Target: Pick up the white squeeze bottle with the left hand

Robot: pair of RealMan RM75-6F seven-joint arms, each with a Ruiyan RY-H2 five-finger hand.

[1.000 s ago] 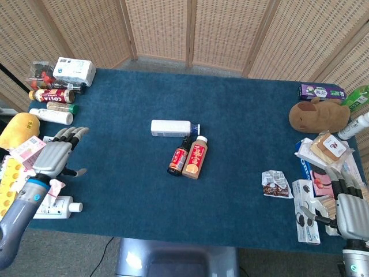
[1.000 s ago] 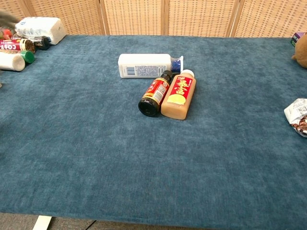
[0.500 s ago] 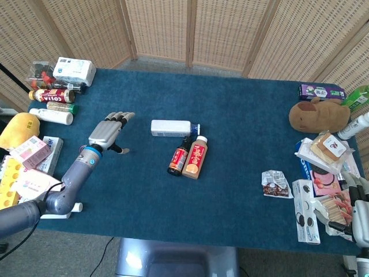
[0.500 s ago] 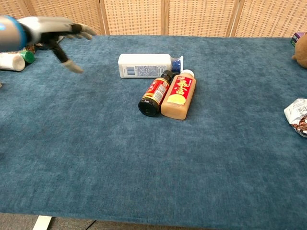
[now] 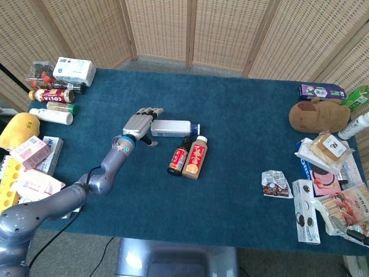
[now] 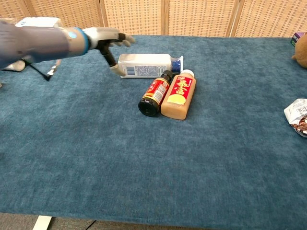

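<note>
The white squeeze bottle (image 5: pixel 171 128) (image 6: pixel 145 65) lies on its side mid-table on the blue cloth, its blue cap pointing right. My left hand (image 5: pixel 141 123) (image 6: pixel 106 40) is at the bottle's base end, with fingers stretched out and apart just above it and the thumb hanging down beside the base. It holds nothing, and I cannot tell whether it touches the bottle. A dark sauce bottle (image 5: pixel 178 157) (image 6: pixel 154 94) and a tan drink bottle (image 5: pixel 196 157) (image 6: pixel 178 95) lie against the white bottle's cap end. My right hand shows only its fingertips, at the lower right edge of the head view.
At the far left are a white box (image 5: pixel 75 70), several bottles (image 5: pixel 52 95), a yellow plush (image 5: pixel 17 130) and snack packs. On the right are a brown plush (image 5: pixel 319 114), a purple box (image 5: pixel 321 91), a crumpled packet (image 5: pixel 275 183) and biscuit packs (image 5: pixel 305 218). A wicker screen stands behind.
My left arm has swept from the table's left edge rightward across the cloth to the white bottle's base. My right hand has moved further right, almost out of the head view.
</note>
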